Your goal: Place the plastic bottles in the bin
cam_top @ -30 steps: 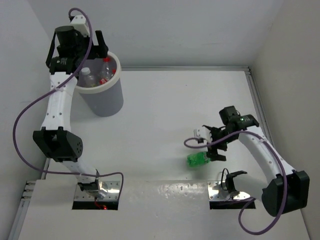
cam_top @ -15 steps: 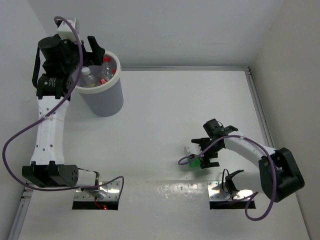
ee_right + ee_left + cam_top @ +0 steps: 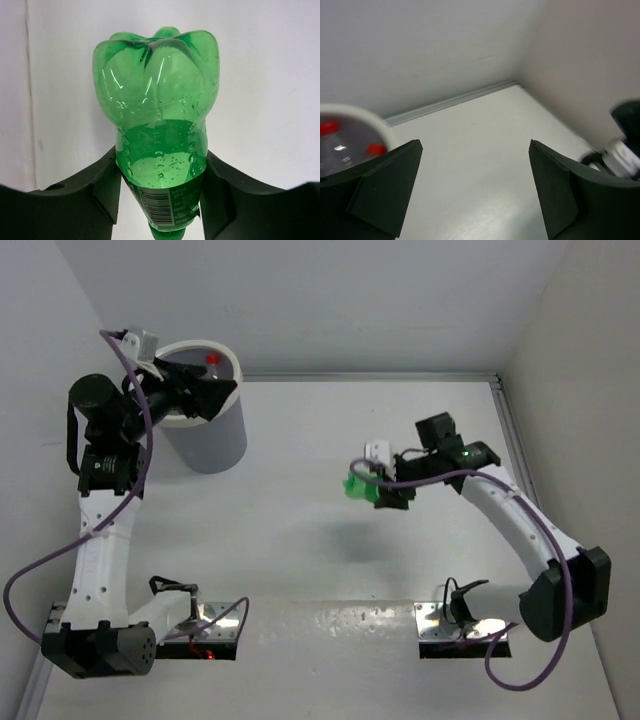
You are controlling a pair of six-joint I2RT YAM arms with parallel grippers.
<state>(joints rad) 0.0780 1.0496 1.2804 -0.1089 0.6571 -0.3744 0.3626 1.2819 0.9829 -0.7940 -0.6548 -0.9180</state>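
Note:
My right gripper point(image 3: 383, 486) is shut on the green plastic bottle point(image 3: 358, 486) and holds it in the air over the middle-right of the table. In the right wrist view the bottle point(image 3: 159, 135) sits squeezed between both fingers point(image 3: 97, 190), base pointing away, cap toward the camera. The grey bin point(image 3: 215, 445) with its white rim stands at the far left. Bottles with red caps point(image 3: 212, 359) lie inside it. My left gripper point(image 3: 207, 394) hangs open over the bin's near rim. The left wrist view shows the rim point(image 3: 379, 121) and red caps point(image 3: 376, 149) beside its left finger point(image 3: 385, 185).
White walls close the table at the back and on both sides. A metal strip point(image 3: 370, 376) runs along the back edge. The bottle's shadow point(image 3: 350, 535) falls on the table below it. The right arm point(image 3: 625, 145) shows at the right edge of the left wrist view.
My right gripper closed on the green bottle, lifted it off the table and carried it back and to the left. My left arm rose and moved further over the bin.

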